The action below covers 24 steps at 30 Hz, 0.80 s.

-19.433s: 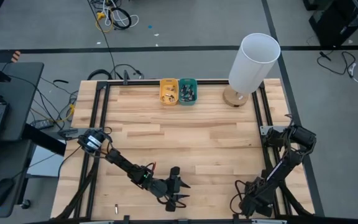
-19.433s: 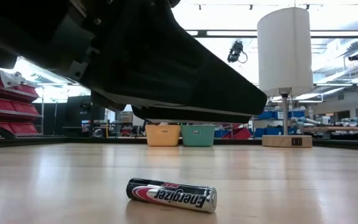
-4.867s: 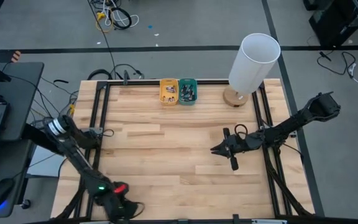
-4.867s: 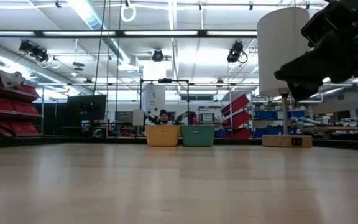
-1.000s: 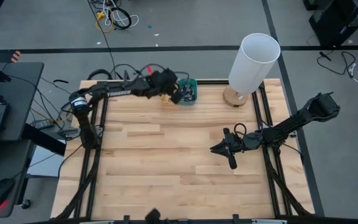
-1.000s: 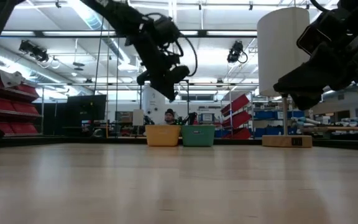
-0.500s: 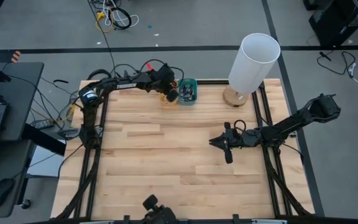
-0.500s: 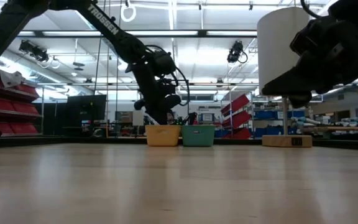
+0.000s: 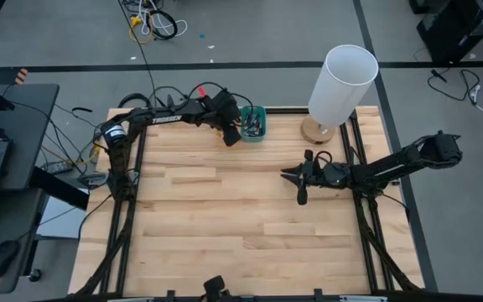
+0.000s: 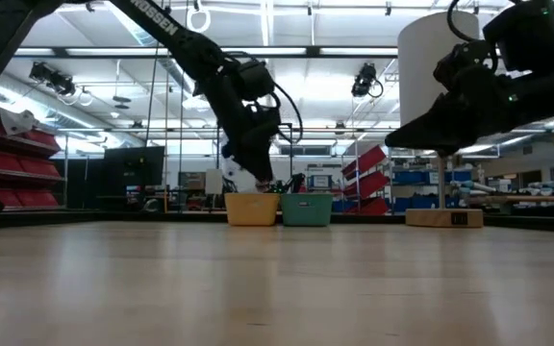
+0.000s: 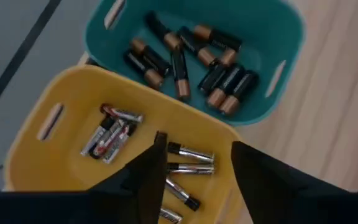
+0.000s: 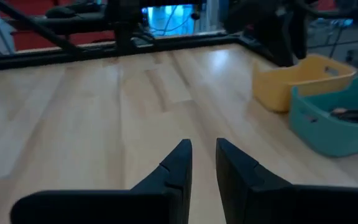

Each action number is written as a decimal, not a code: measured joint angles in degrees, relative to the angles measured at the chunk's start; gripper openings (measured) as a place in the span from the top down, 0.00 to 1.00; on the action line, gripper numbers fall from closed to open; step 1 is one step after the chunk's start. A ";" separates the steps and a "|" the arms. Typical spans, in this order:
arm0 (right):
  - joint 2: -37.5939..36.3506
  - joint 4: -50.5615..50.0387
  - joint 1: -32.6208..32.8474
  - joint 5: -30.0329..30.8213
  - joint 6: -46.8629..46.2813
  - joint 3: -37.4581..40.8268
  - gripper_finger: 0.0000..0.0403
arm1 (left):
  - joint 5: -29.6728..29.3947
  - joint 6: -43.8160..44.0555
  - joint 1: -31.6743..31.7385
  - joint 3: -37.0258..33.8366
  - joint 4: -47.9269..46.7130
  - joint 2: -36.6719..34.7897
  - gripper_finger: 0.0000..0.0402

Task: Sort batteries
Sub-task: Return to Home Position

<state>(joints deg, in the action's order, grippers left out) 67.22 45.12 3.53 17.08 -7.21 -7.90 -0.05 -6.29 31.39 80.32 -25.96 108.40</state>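
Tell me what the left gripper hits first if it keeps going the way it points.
Probably the silver batteries lying in the yellow tray, straight ahead of the open left gripper; depth is unclear. The right gripper hovers mid-table.

Yellow tray (image 11: 42, 155) and one silver battery (image 11: 170, 215), cropped at the view's edge

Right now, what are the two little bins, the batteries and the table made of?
The yellow bin looks like plastic: smooth, one even colour, moulded slot handles. The teal bin looks the same. The table is wood: pale planks with grain lines. The batteries seem metal: shiny silver in the yellow bin, dark with coppery ends in the teal one.
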 joint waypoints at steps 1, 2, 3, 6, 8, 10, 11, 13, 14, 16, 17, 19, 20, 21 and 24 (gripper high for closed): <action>-0.26 0.01 -0.53 0.00 0.64 -0.05 0.85 | 0.76 -0.40 -0.15 -0.03 -0.22 -0.78 0.51; -0.66 -0.01 -1.12 0.00 0.82 -0.19 0.86 | 1.85 -0.78 -0.29 -0.03 -0.31 -1.87 0.50; -1.11 0.17 -1.58 0.05 0.75 -0.29 0.86 | 2.95 -1.03 -0.71 -0.03 -0.31 -3.04 0.50; -3.77 0.24 -2.85 0.48 0.90 -0.37 0.89 | 5.60 -0.81 -2.27 -0.03 0.38 -7.15 0.50; -6.24 0.02 -3.29 0.82 1.93 -0.39 0.91 | 7.31 -0.79 -3.47 -0.03 0.52 -10.06 0.50; -9.26 0.19 -3.65 0.89 2.78 -0.39 0.94 | 7.44 -0.79 -5.15 -0.04 -0.64 -13.23 0.50; -11.01 -0.22 -3.86 0.88 2.89 -0.39 0.96 | 7.22 -0.87 -6.12 -0.50 -1.05 -15.15 0.50; -14.49 -1.12 -4.08 0.98 2.74 -0.41 0.99 | 6.40 -0.75 -8.41 -4.06 0.76 -19.61 0.50; -16.61 -2.63 -4.04 1.03 2.76 -0.44 0.99 | 5.99 -0.21 -9.50 -7.30 2.91 -22.38 0.50; -20.26 -5.51 -4.09 1.02 2.69 -0.42 0.99 | 6.38 1.59 -11.48 -15.32 10.59 -28.37 0.50; -22.19 -7.25 -4.15 1.01 2.17 -0.40 0.99 | 6.38 2.49 -12.44 -20.19 14.99 -31.92 0.50; -25.43 -8.75 -4.15 0.97 1.01 -0.39 1.00 | 6.30 4.62 -14.20 -29.05 24.52 -38.62 0.50; -26.83 -9.19 -4.15 0.74 0.97 -0.39 1.00 | 6.34 5.51 -14.86 -33.12 28.20 -41.88 0.50; -27.93 -9.15 -4.21 0.08 0.95 -0.39 1.00 | 6.36 6.53 -15.53 -36.84 30.56 -44.73 0.50; -30.46 -9.17 -4.87 -1.87 1.25 -0.39 1.00 | 6.34 6.81 -17.06 -45.94 35.06 -51.98 0.50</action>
<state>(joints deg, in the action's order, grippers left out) 36.76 35.95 -1.34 15.21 -5.97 -8.29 6.29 0.52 14.33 34.38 9.09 56.42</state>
